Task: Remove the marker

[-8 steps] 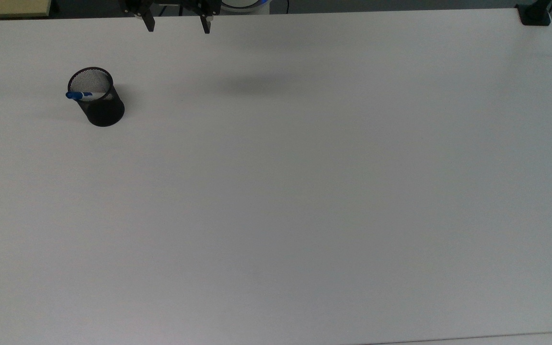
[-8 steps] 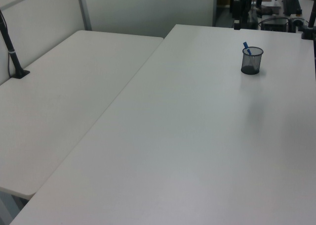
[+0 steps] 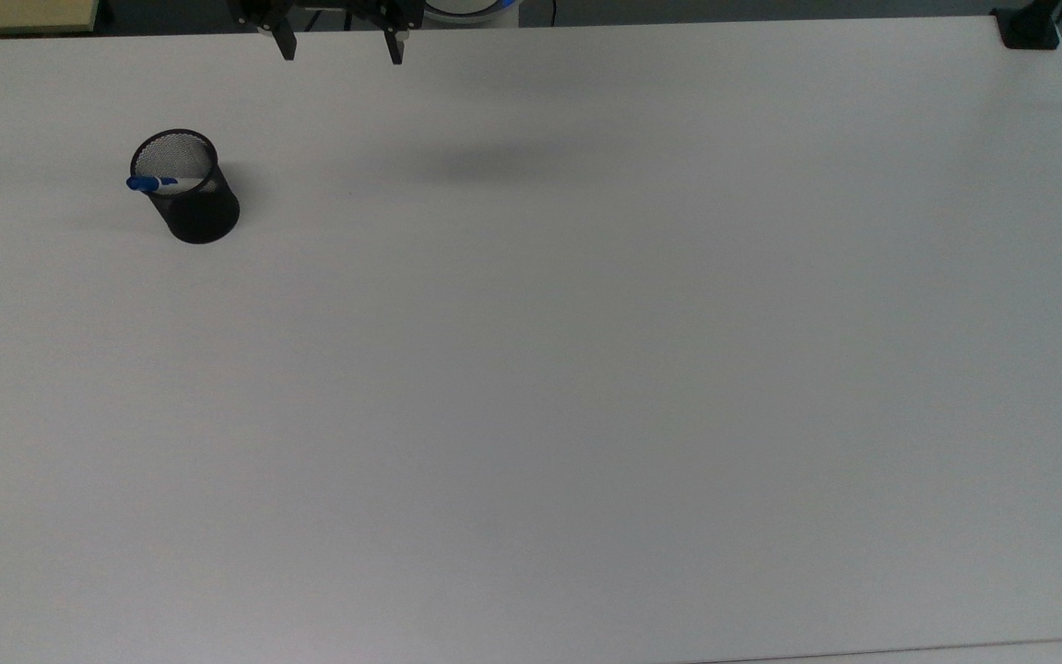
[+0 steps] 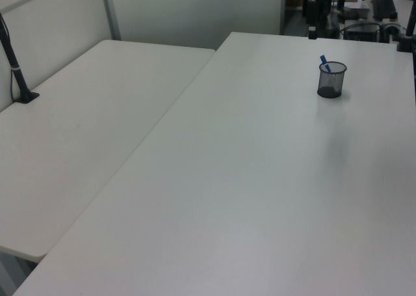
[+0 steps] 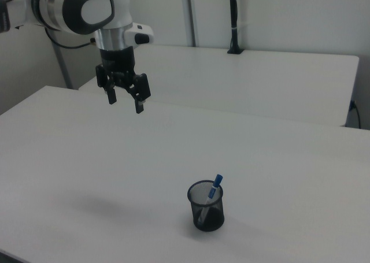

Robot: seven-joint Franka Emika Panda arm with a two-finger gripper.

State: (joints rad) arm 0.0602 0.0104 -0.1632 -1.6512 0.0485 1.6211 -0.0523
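Marker (image 5: 215, 187) upright in mesh cup (image 5: 206, 208), blue cap up.
Gripper (image 5: 125, 102) high, well apart, fingers spread, seemingly empty.

Marker (image 3: 151, 183) in cup (image 3: 194, 207) — cup on table (image 3: 586, 369).

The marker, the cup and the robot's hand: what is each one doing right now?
marker: standing tilted in the cup, blue cap poking above the rim, not held.
black mesh cup: upright on the white table, holding the marker.
hand: open, empty, up in the air away from the cup.
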